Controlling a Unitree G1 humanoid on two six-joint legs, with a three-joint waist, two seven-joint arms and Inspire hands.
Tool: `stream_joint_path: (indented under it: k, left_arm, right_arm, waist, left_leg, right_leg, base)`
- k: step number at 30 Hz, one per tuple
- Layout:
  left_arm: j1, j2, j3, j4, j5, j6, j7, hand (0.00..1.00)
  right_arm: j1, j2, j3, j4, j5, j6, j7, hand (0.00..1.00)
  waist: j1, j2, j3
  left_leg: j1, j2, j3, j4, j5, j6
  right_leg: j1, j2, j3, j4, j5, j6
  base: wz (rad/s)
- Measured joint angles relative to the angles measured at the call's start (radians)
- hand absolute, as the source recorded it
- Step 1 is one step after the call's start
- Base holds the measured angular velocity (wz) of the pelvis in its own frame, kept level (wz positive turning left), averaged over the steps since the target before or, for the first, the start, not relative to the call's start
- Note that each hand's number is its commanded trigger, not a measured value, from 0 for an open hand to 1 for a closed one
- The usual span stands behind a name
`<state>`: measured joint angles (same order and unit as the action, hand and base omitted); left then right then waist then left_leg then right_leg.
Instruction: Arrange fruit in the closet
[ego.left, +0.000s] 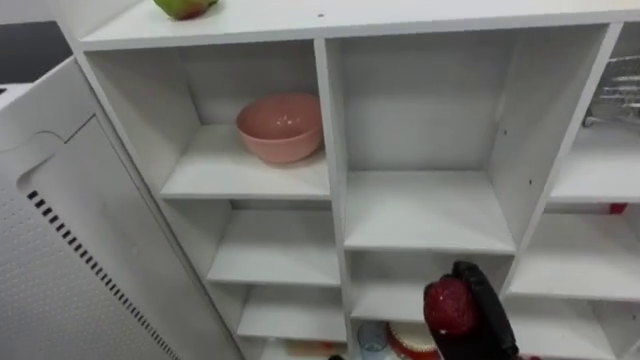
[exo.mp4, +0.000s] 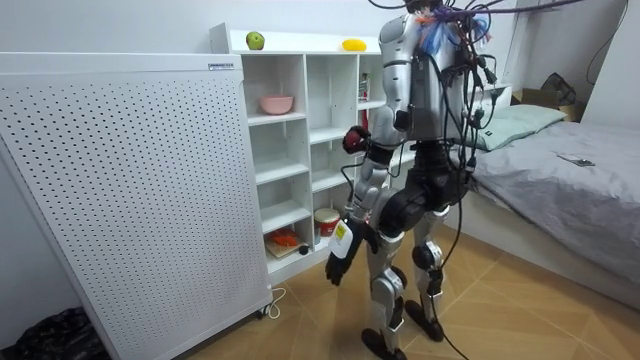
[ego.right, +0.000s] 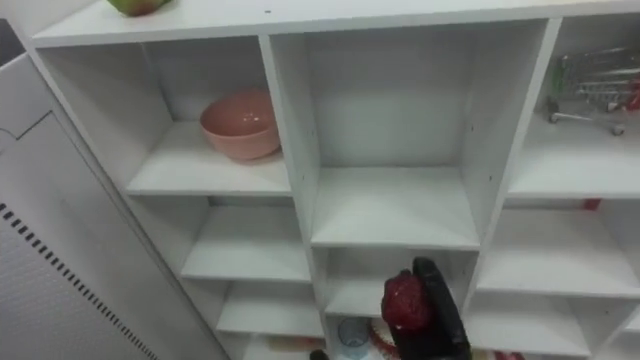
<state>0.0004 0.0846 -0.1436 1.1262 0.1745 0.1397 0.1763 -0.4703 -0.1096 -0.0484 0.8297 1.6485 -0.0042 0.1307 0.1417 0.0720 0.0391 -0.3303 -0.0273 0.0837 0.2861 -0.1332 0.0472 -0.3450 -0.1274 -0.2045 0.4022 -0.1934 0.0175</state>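
Red fruit (ego.left: 448, 305) is held in the right hand (ego.left: 492, 318), fingers curled round it; it is judged light, bumpy-skinned, bruisable, best cradled round the middle, never squeezed.

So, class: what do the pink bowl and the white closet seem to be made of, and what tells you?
Pink bowl: probably plastic, possibly ceramic; smooth, even colour, soft sheen.
White closet: likely laminated board; flat, square-edged panels, matte finish, small holes in a side wall.

The top edge crops the round green apple (ego.left: 183, 7) on the white closet (ego.left: 331, 120), the bottom edge the right hand (ego.left: 490, 305) clasping a lumpy red fruit (ego.left: 449, 306).
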Motion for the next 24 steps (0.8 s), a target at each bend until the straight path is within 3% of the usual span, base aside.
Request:
stream_joint_path:
  k: [4,11,15,19,24]
  left_arm:
    - [0.002,0.001,-0.014,0.015,-0.010,0.001,0.012,0.00]
    - [0.000,0.006,-0.098,0.021,-0.048,0.011,0.012,0.00]
    - [-0.009,0.006,-0.122,0.011,-0.054,0.004,0.011,0.00]
    - [-0.002,0.015,-0.203,-0.026,-0.067,0.014,0.008,0.00]
    - [-0.008,0.016,-0.215,-0.077,-0.084,0.006,0.007,0.00]
  right_arm:
    - [-0.059,-0.001,-0.058,0.083,-0.001,0.003,-0.022,1.00]
    - [-0.109,-0.015,-0.086,0.125,0.005,0.016,-0.047,1.00]
    - [-0.182,-0.050,-0.127,0.224,-0.004,0.028,-0.063,1.00]
    - [-0.203,-0.102,-0.132,0.229,0.000,0.028,-0.078,1.00]
    - [-0.229,-0.136,-0.133,0.230,-0.006,0.028,-0.102,1.00]
  waist:
    - [0.007,-0.006,0.0052]
    - [0.017,-0.009,0.0072]
    - [0.024,-0.010,0.0083]
    - [0.041,-0.009,0.0088]
    - [0.058,-0.012,0.0107]
  left_leg:
    - [-0.096,-0.019,0.002,0.030,0.004,0.007]
    - [-0.229,-0.021,0.024,0.090,0.010,0.016]
    - [-0.306,-0.022,0.027,0.132,0.010,0.018]
    - [-0.382,-0.021,0.030,0.188,0.003,0.020]
    - [-0.467,-0.019,0.046,0.264,-0.012,0.017]
  right_leg:
    - [-0.113,-0.032,-0.002,0.080,-0.018,0.001]
    - [-0.249,-0.049,0.006,0.142,-0.021,-0.001]
    - [-0.325,-0.061,0.006,0.185,-0.024,-0.007]
    - [-0.400,-0.066,0.015,0.240,-0.037,-0.012]
    - [-0.491,-0.081,0.026,0.319,-0.072,-0.026]
  base:
    - [0.14]
    - [0.04]
    - [0.01]
    - [0.06]
    - [0.03]
